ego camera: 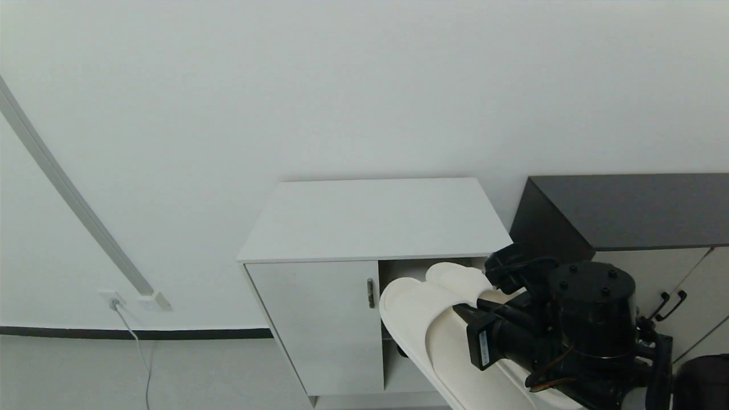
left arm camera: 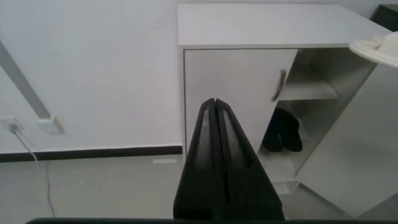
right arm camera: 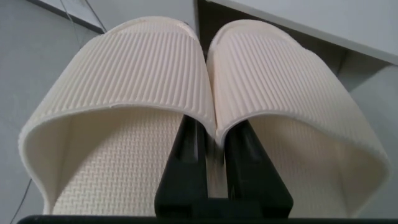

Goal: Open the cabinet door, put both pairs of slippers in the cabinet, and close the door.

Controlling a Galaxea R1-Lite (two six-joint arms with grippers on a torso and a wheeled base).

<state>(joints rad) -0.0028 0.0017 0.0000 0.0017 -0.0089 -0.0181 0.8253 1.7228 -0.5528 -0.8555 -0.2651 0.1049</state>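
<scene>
Right gripper (right arm camera: 211, 134) is clamping the cream slippers (right arm camera: 155, 68) as a pair. Its fingers are pinching the two adjoining upper edges together, so one grasp is carrying both. The pair is hanging in the air just in front of the cabinet (ego camera: 370, 219), toes pointing at the open right compartment (ego camera: 407, 267) — judged: lined up for sliding onto a shelf. The slippers are showing ribbed uppers and textured insoles; they look soft and likely to flex under the pinch. Left gripper (left arm camera: 215, 106) is sitting clenched on nothing, apart from the cabinet. Dark slippers (left arm camera: 283, 130) are standing on the lower shelf inside — first pair apparently stowed. Right door (left arm camera: 348, 155) is standing open, not yet due for closing.
</scene>
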